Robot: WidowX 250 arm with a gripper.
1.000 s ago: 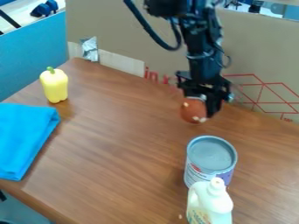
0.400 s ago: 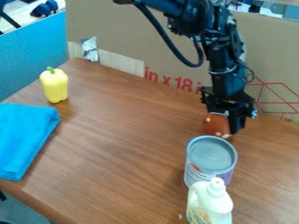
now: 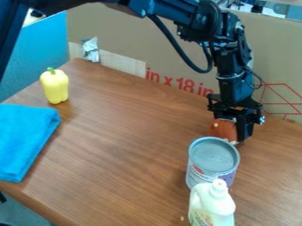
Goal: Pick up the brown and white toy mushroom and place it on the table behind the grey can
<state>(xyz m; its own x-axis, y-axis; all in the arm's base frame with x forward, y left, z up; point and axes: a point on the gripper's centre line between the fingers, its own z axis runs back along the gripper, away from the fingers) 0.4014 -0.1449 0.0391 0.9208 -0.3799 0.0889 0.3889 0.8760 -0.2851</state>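
At right of frame, clasped in a black gripper [image 3: 232, 133] parted only to the width of its load: rounded, pale-spotted orange-red object [image 3: 222, 129], just behind a grey-topped can [image 3: 213, 158]. Probably best to lower slowly, clear of the can's rim, loosening only once steady on the wooden table [image 3: 121, 148]

Arm [image 3: 233, 55] is matte black with a bluish sheen, chunky boxy servo joints stacked above the gripper [image 3: 231, 133], small pale screw-like dots on the upper link [image 3: 171, 9] up and left of the gripper. Thick black cable [image 3: 175, 46] sags in a long loop above-left of the gripper, thinner dark cable [image 3: 260, 81] bows out just above-right of it. Gripper itself: wide black crossbar [image 3: 236, 106] across its top, squared black finger [image 3: 243, 132], bright metallic spot [image 3: 261, 119] at its right end
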